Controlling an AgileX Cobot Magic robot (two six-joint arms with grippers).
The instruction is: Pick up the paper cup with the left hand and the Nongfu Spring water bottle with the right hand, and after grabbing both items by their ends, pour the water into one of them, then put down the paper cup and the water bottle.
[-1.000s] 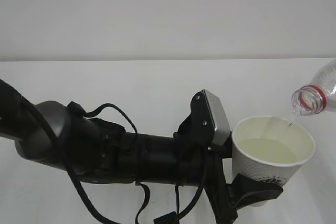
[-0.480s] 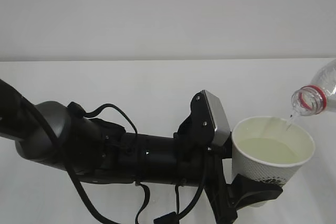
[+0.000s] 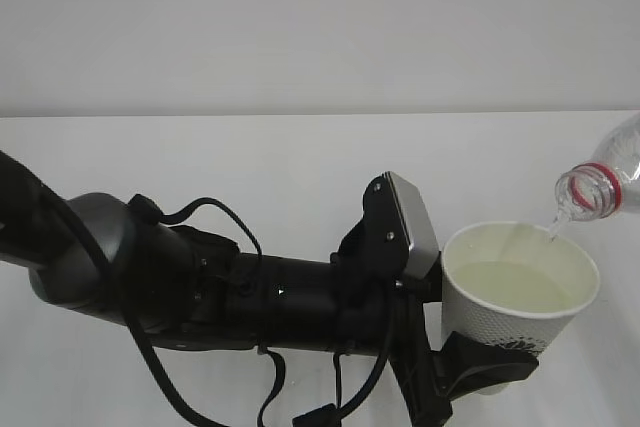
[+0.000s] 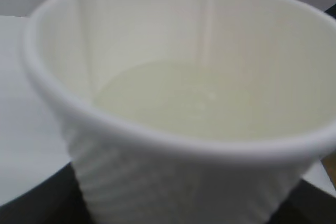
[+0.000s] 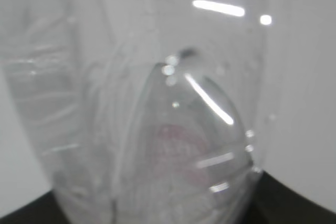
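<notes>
surface: white table (image 3: 250, 162) spreads beneath and beyond my claw | backdrop: pale plain wall (image 3: 300, 27) behind it | far table edge looks level, though soft

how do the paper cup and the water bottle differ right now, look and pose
The paper cup is opaque white with a ribbed wall; the Nongfu Spring water bottle is clear plastic with a red neck ring. The cup stands upright, mouth up, while the bottle is tipped with its mouth angled down over the cup's rim. The cup is partly filled with water; the bottle is letting a thin stream out. Both are held off the table, the cup by the left gripper.
</notes>
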